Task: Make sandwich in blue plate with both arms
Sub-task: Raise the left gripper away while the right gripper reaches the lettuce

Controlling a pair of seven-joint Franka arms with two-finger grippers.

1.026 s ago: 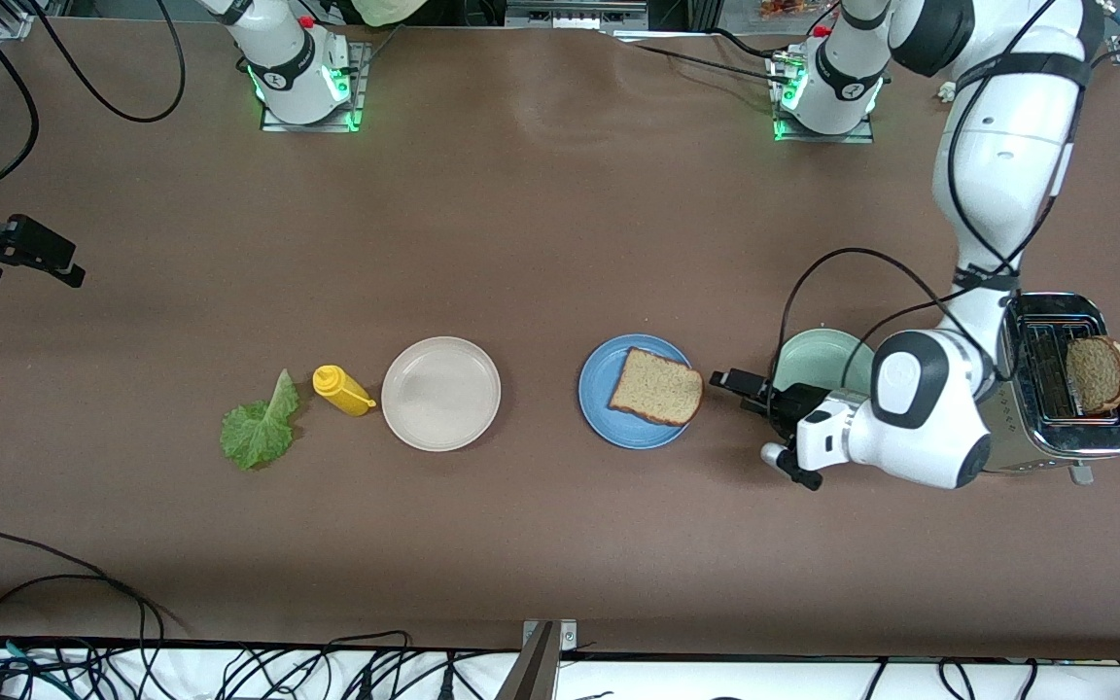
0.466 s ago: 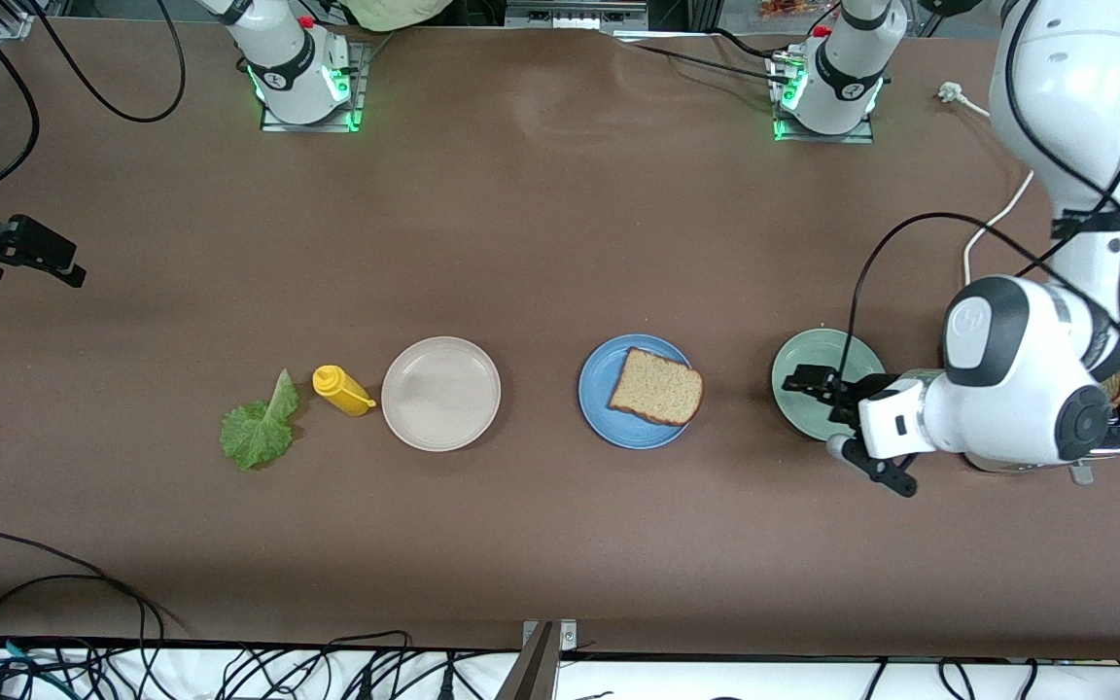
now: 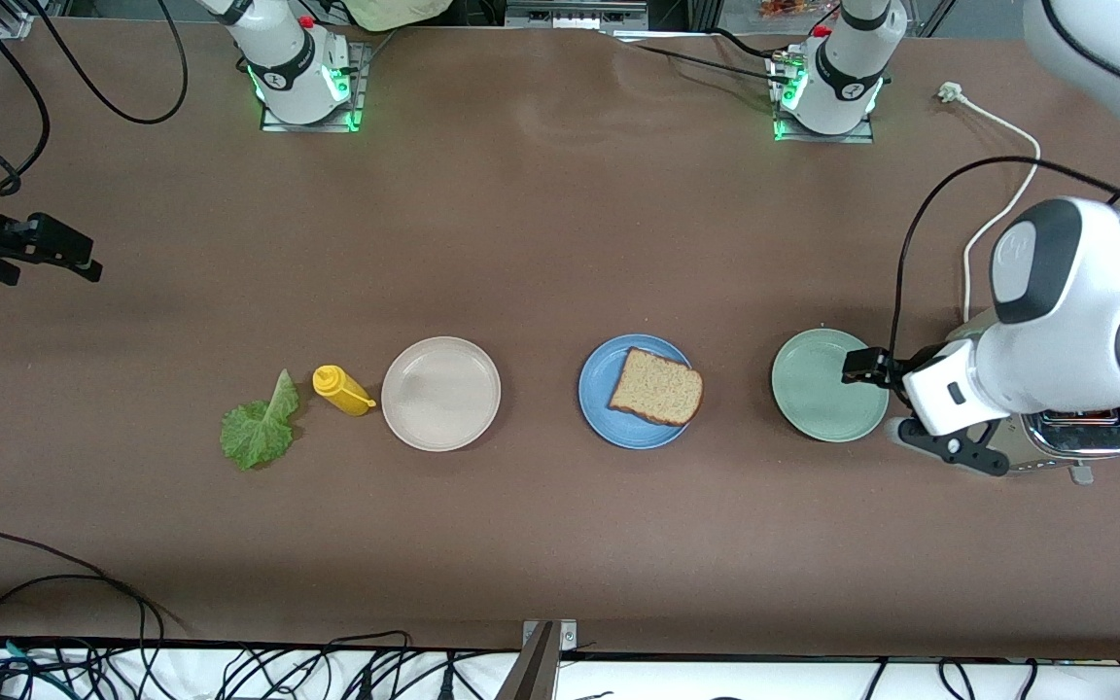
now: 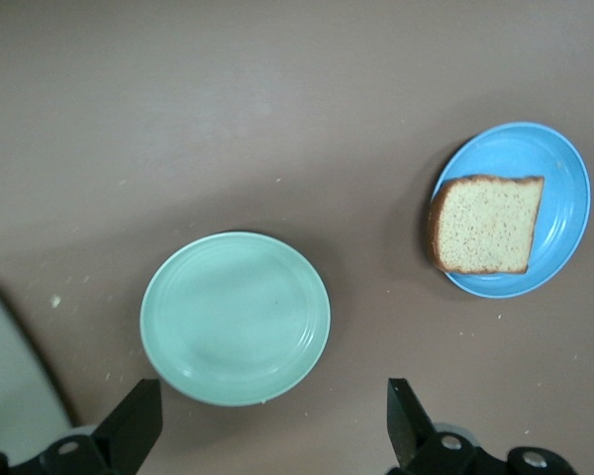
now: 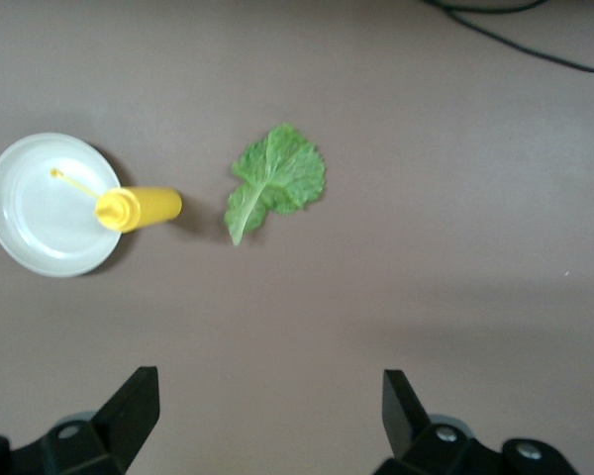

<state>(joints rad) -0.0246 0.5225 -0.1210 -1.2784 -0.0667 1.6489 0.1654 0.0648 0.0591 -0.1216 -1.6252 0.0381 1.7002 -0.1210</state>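
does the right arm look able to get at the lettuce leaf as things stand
Probably yes. The right gripper hangs open over bare table at the right arm's end, holding nothing. The lettuce leaf lies flat on the table with nothing on it; only the yellow bottle sits beside it, apart from it.

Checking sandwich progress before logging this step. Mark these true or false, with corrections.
1. One bread slice lies on the blue plate. True.
2. The lettuce leaf sits on the bread. False: it lies on the table beside the yellow bottle.
3. The left end effector is open and holds nothing. True.
4. The green plate holds bread. False: it is bare.
5. The right end effector grips the lettuce. False: it is open, above the table.
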